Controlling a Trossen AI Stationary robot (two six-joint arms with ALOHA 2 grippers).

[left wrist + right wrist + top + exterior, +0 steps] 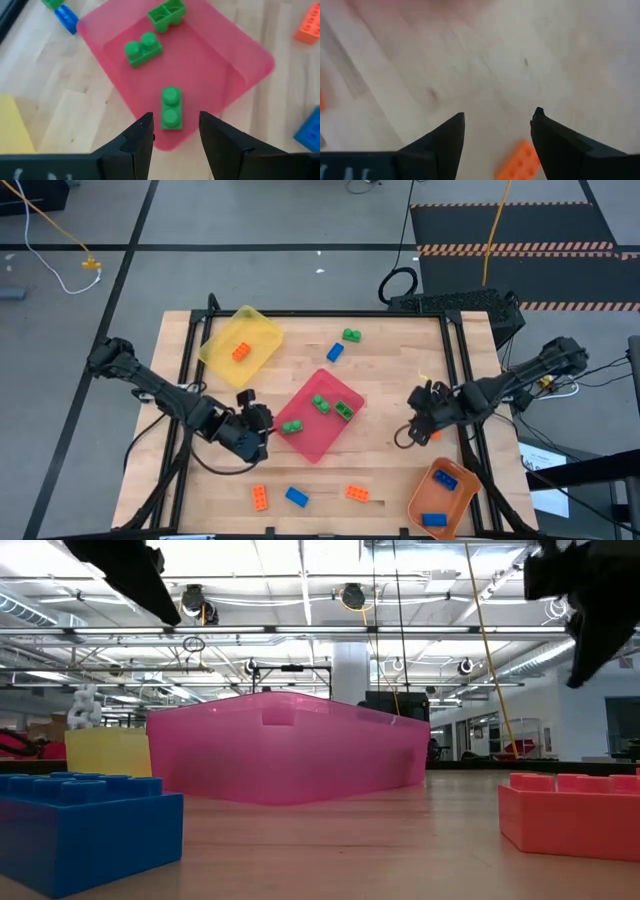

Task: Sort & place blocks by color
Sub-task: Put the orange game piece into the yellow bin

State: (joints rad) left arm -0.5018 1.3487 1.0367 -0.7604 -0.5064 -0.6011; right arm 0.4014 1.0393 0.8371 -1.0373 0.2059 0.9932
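My left gripper (pixel 175 122) hovers open over the near-left corner of the pink-red tray (pixel 322 442). A green block (pixel 171 108) lies on the tray floor just beyond the fingertips, untouched. Two more green blocks (pixel 321 403) (pixel 343 410) lie in the same tray. My right gripper (pixel 497 120) stands open above the bare wood right of the tray. An orange block (pixel 520 161) lies on the table below the gap between its fingers, untouched. The yellow tray (pixel 262 330) holds an orange block (pixel 240 352). The orange tray (pixel 462 498) holds two blue blocks (pixel 446 478) (pixel 433 520).
Loose blocks lie on the table: green (pixel 351 335) and blue (pixel 335 352) at the far side, orange (pixel 259 497), blue (pixel 296 497) and orange (pixel 357 494) near the front edge. The last two fill the low view's foreground. Black rails border the tabletop.
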